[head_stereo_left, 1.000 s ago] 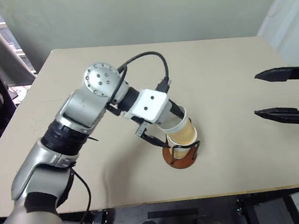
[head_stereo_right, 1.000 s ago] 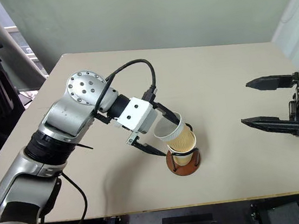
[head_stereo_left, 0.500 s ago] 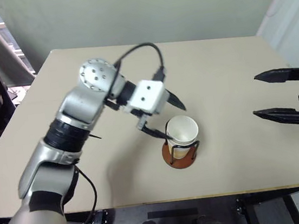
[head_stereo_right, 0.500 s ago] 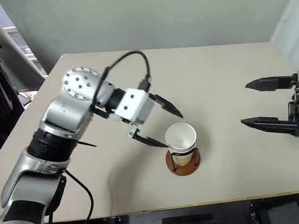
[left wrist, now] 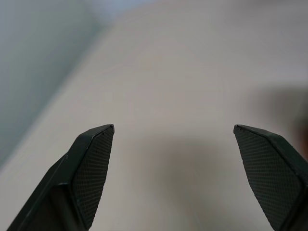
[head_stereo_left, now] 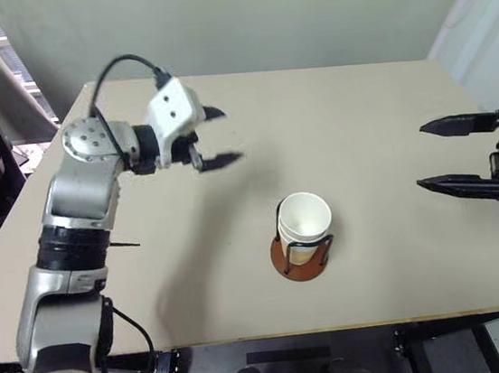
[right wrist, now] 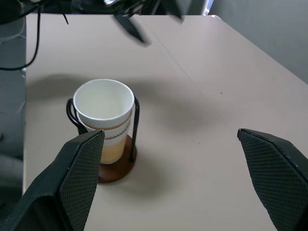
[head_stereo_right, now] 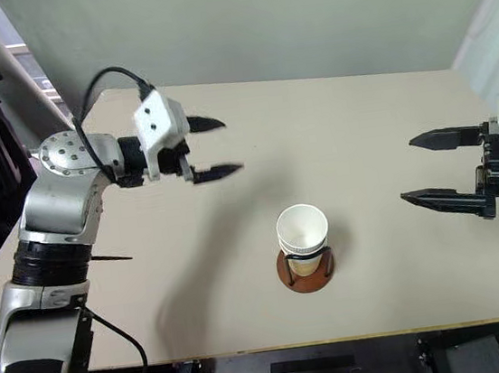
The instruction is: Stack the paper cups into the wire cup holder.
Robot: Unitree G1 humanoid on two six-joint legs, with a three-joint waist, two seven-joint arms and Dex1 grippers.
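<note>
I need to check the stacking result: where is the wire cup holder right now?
The wire cup holder stands near the table's front edge, about midway between the open left gripper and open right gripper, with the paper cups stacked inside it.

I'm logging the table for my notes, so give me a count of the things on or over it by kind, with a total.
Paper cups, nested in the holder, at least 2 by the rims that show
Wire cup holder: 1
Robot grippers, both open and empty: 2, left gripper and right gripper
Total: at least 5
</note>
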